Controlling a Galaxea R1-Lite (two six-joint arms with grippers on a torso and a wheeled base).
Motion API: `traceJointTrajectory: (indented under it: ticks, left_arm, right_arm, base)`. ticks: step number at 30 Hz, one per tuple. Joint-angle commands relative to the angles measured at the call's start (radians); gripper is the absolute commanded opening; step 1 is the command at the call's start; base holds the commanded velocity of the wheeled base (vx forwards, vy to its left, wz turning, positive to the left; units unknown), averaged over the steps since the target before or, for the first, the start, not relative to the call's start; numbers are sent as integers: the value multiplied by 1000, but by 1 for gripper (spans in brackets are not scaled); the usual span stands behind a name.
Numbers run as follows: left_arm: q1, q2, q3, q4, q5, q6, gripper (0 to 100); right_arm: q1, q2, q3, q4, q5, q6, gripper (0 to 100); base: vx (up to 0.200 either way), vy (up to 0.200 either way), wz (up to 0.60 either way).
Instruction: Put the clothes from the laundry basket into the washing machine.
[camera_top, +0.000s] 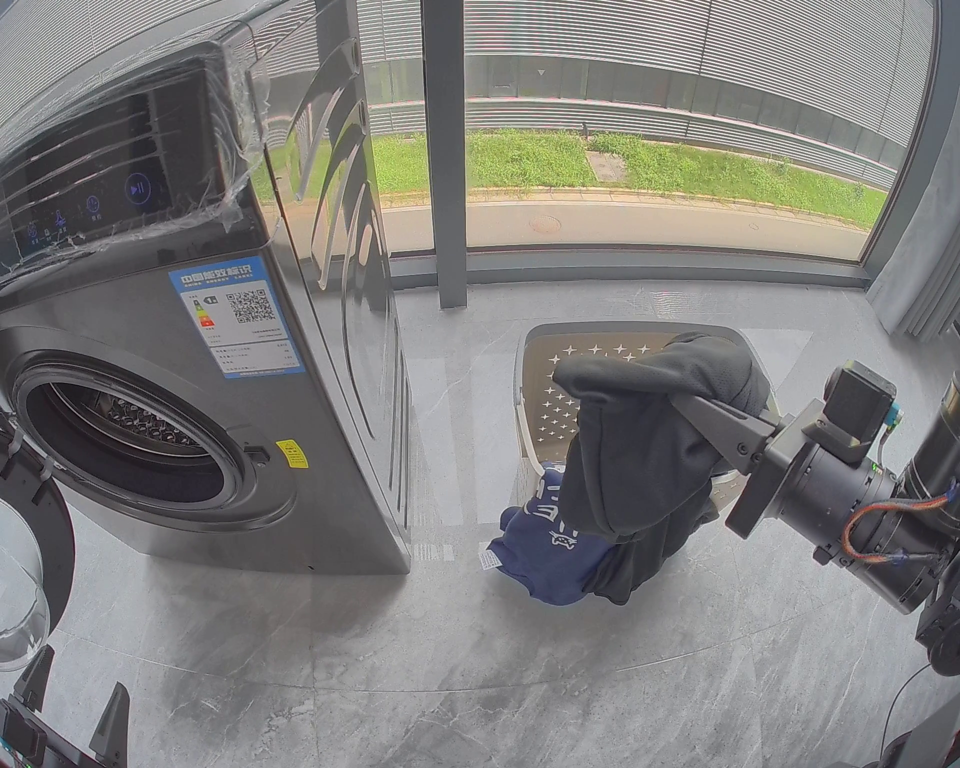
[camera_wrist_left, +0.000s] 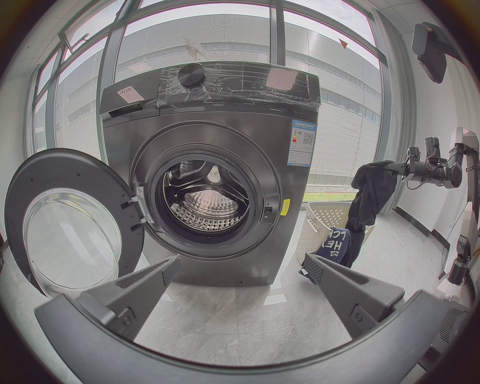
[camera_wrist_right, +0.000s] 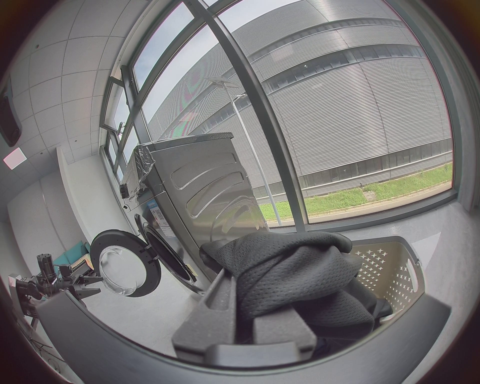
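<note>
**Washing machine** (camera_top: 330, 300): stands on the grey tiled floor (camera_top: 500, 680). Its round door (camera_wrist_left: 70, 225) is swung fully open, hinged on the side of the front farthest from the laundry basket. The drum opening (camera_top: 130, 440) is exposed, and no cloth is visible inside it.

**Laundry basket** (camera_top: 560, 345): stands on the floor beside the machine's side panel, not touching it.

**Right gripper** (camera_top: 700, 410): sits above the basket, on the side away from the machine. Its fingers are clenched on a black garment (camera_top: 640, 450). The garment is bunched over the fingers and raised above the basket rim. Its lower end hangs down to the basket's near end.

**Blue garment** (camera_top: 548, 545): hangs out over the basket rim at the end level with the machine's front, in contact with the black garment's hanging end.

**Left gripper** (camera_wrist_left: 241, 262): sits low in front of the machine's drum opening, well apart from it. Its fingers are spread wide and grasp nothing.
</note>
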Motion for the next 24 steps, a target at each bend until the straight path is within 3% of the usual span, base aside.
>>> traceJointTrajectory:
  ticks: [1, 13, 22, 24]
  left_arm:
    - [0, -16, 16, 0, 0, 0, 100]
    - [0, -16, 16, 0, 0, 0, 100]
    - [0, -16, 16, 0, 0, 0, 100]
    - [0, -16, 16, 0, 0, 0, 100]
  right_arm:
    - [1, 6, -2, -1, 0, 0, 0]
    - [1, 11, 1, -1, 0, 0, 0]
    - [1, 12, 5, -1, 0, 0, 0]
    - [1, 12, 5, -1, 0, 0, 0]
  base:
    - [-200, 0, 0]
    - [-200, 0, 0]
    - [0, 0, 0]
    - [0, 200, 0]
